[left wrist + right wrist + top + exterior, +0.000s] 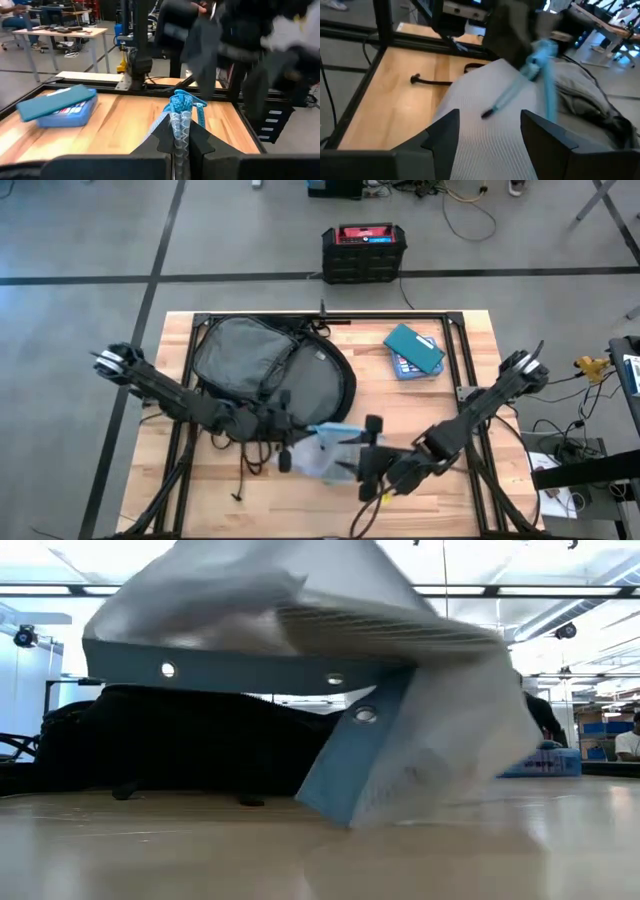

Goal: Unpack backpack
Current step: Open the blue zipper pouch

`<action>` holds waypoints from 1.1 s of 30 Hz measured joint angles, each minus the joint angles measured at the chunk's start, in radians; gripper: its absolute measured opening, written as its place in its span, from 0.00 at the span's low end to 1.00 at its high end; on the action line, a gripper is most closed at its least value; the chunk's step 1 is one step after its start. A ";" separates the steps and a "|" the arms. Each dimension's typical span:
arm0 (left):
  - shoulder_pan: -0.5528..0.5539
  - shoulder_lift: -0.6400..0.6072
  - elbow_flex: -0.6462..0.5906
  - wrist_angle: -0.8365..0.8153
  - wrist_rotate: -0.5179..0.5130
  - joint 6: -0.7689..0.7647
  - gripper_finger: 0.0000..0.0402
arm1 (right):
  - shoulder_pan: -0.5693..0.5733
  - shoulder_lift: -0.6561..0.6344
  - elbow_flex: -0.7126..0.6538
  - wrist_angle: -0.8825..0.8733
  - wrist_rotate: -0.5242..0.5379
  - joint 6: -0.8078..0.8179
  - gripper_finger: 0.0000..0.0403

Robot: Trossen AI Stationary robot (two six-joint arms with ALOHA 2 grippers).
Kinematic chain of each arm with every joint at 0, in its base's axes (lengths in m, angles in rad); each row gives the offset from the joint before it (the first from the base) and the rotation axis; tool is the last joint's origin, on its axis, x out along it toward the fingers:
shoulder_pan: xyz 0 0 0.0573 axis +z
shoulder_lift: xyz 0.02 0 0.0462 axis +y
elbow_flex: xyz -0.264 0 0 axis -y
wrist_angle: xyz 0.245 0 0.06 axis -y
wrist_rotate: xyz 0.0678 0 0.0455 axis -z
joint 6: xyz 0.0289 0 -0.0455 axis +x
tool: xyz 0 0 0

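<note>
The black backpack (270, 365) lies open on the far half of the table, its grey lining up. It shows dark at the back of the low view (180, 750). In front of it a white pouch (322, 455) with blue trim (250, 670) is held up between both arms. My left gripper (179, 135) is shut on the pouch's blue strap. My right gripper (490, 125) is open, and the pouch's white ribbed wall (485, 145) lies between its fingers. My left gripper pinches the pouch's blue-and-white strap (180, 120) between its two fingers, which point nearly level toward the table's right side. The strap's knotted loop (182, 102) sticks out past the fingertips. The pouch hangs tilted, its lower blue corner (345, 815) at the tabletop. My right gripper straddles the pouch's white wall; I cannot tell whether its fingers touch it.
A blue case (412, 350) lies on the table at the far right. A black crate with a red top (362, 250) stands on the floor beyond the table. Loose black backpack straps (245, 470) trail toward the near edge. The black frame rail (320, 317) rims the table.
</note>
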 joint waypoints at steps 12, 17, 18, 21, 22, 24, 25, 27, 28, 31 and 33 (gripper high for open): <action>-0.040 0.059 0.128 -0.108 0.000 0.039 0.00 | -0.039 0.056 0.058 0.006 0.042 0.104 0.29; -0.042 0.051 0.128 -0.114 0.005 0.043 0.00 | -0.060 0.055 0.069 0.006 -0.010 0.105 0.22; -0.042 0.048 0.128 -0.118 0.007 0.043 0.00 | -0.066 0.055 0.070 0.005 -0.032 0.104 0.19; -0.043 0.022 0.128 -0.165 0.024 0.040 0.00 | -0.070 0.055 0.071 0.003 -0.066 0.093 0.06; -0.044 0.009 0.128 -0.181 0.027 0.037 0.00 | -0.069 0.053 0.071 -0.001 -0.067 0.083 0.03; -0.044 -0.023 0.128 -0.216 0.036 0.027 0.00 | -0.065 0.044 0.071 -0.010 -0.071 0.079 0.02; -0.044 -0.040 0.128 -0.238 0.047 0.022 0.00 | -0.065 0.037 0.071 -0.013 -0.071 0.083 0.01; -0.044 -0.072 0.128 -0.268 0.059 0.018 0.00 | -0.058 0.018 0.071 -0.025 -0.071 0.075 0.00; -0.044 -0.089 0.128 -0.282 0.070 0.018 0.00 | -0.055 0.007 0.071 -0.030 -0.071 0.072 0.00; -0.044 -0.139 0.128 -0.325 0.126 0.017 0.00 | -0.042 -0.024 0.071 -0.040 -0.071 0.069 0.00; -0.046 -0.167 0.128 -0.345 0.132 0.017 0.00 | -0.029 -0.041 0.072 -0.048 -0.070 0.070 0.00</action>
